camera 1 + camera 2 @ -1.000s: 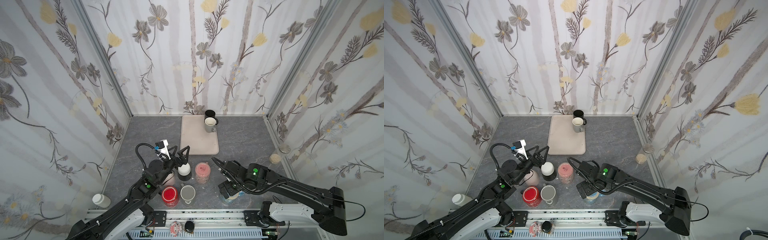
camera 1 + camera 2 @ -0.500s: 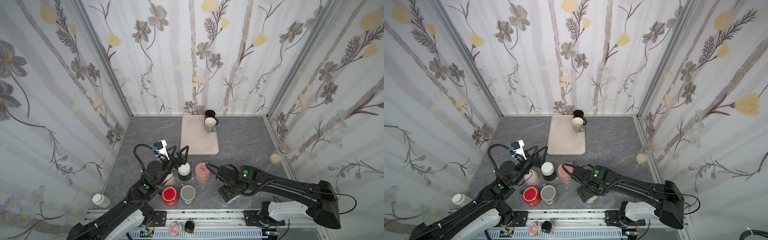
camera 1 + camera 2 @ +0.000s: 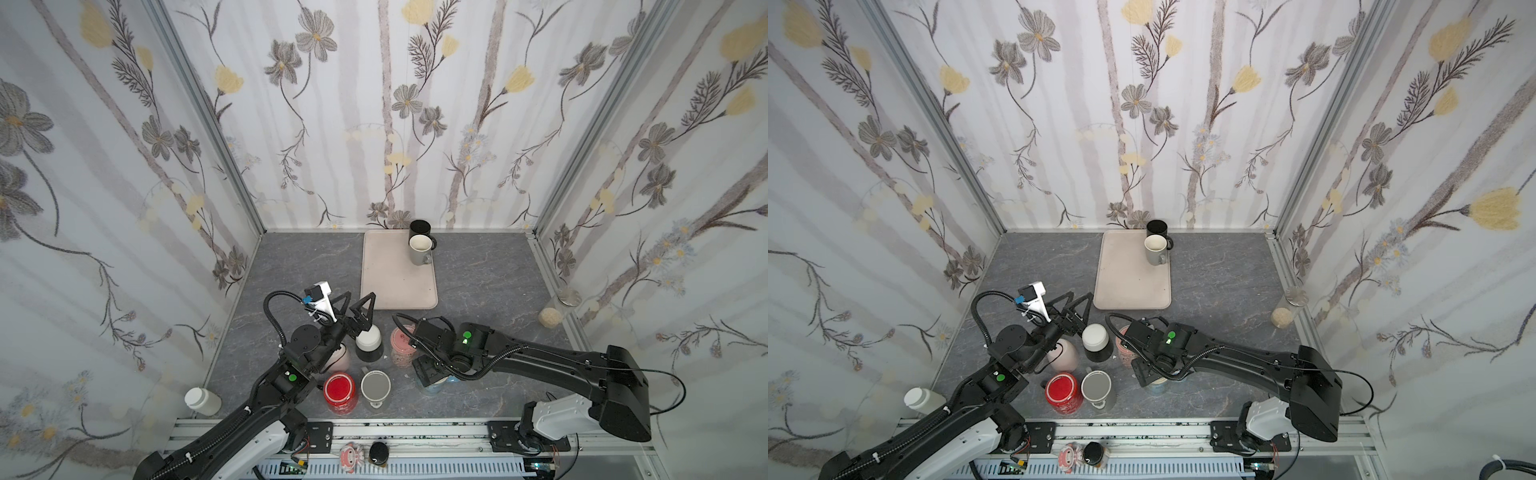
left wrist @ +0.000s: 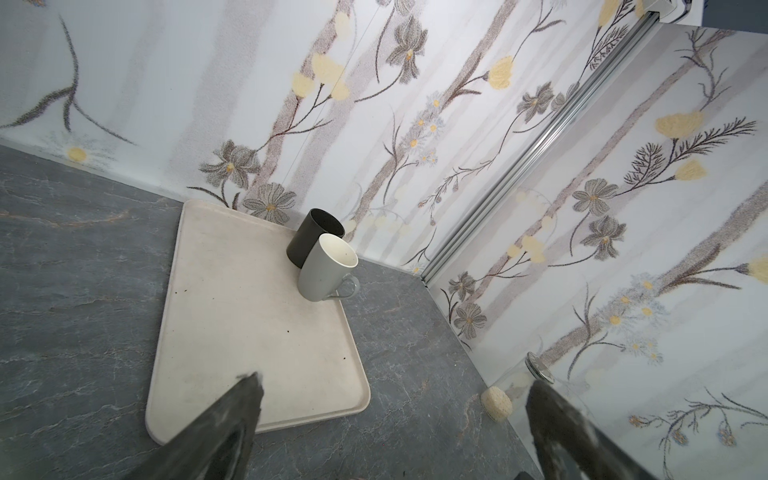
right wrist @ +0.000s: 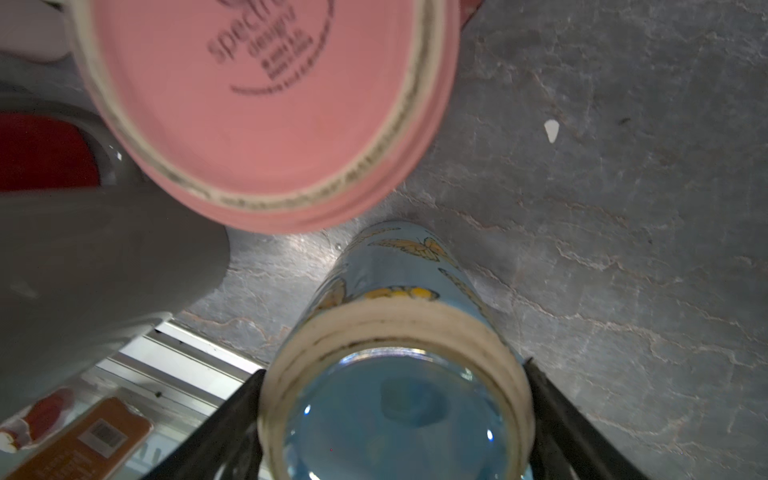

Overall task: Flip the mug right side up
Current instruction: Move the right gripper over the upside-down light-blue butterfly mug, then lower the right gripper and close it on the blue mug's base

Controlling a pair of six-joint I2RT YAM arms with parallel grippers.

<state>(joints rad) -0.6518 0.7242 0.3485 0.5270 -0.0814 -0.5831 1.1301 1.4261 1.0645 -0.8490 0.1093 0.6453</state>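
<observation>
In both top views the left gripper hangs left of centre, low in the frame, above the grey table. Its jaws are spread wide with nothing between them. Below it in the frame stand a red mug, a grey mug and a pink mug, the pink one base up. Just right of the pink mug, the right gripper sits over the blue butterfly mug. This mug stands inverted on the table, with its long axis vertical, its base facing up and its mouth down. In the right wrist view one of the black fingers lies against each side of the base end, so the jaws are closed on the mug at a fairly wide spread.
</observation>
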